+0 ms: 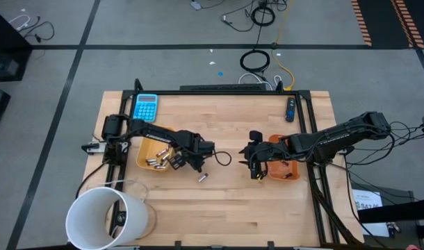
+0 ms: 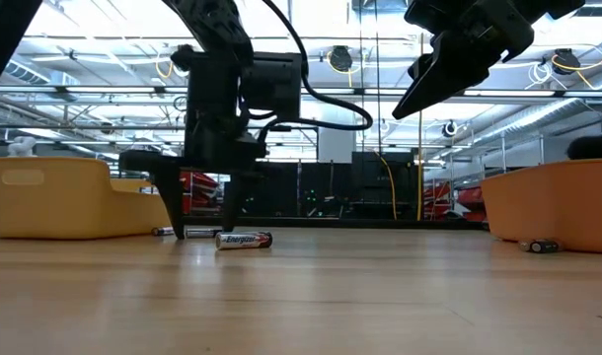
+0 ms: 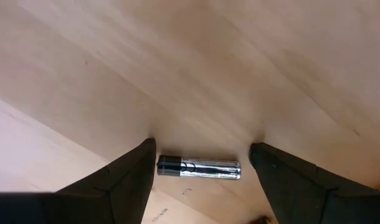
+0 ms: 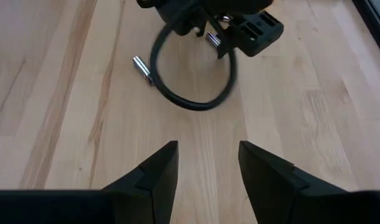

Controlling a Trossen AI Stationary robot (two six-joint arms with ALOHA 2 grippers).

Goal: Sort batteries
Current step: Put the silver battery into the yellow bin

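Observation:
A silvery battery with a dark end (image 1: 204, 178) lies on its side on the bare wood. My left gripper (image 1: 196, 161) hangs over it, open, fingers pointing down with their tips close to the table top (image 2: 202, 233). In the left wrist view the battery (image 3: 199, 168) shows between the two fingers; in the low view it (image 2: 244, 240) lies between them. The left orange tray (image 1: 148, 147) holds several batteries. My right gripper (image 1: 255, 167) is open and raised beside the right orange tray (image 1: 287, 171), holding nothing (image 4: 209, 168).
A blue calculator (image 1: 145, 107) lies at the table's far left. A white bucket (image 1: 104, 217) stands at the near left corner. A dark stick-shaped object (image 1: 290, 109) lies by the far right rail. One loose battery (image 2: 543, 246) lies beside the right tray, another (image 2: 163, 232) by the left one.

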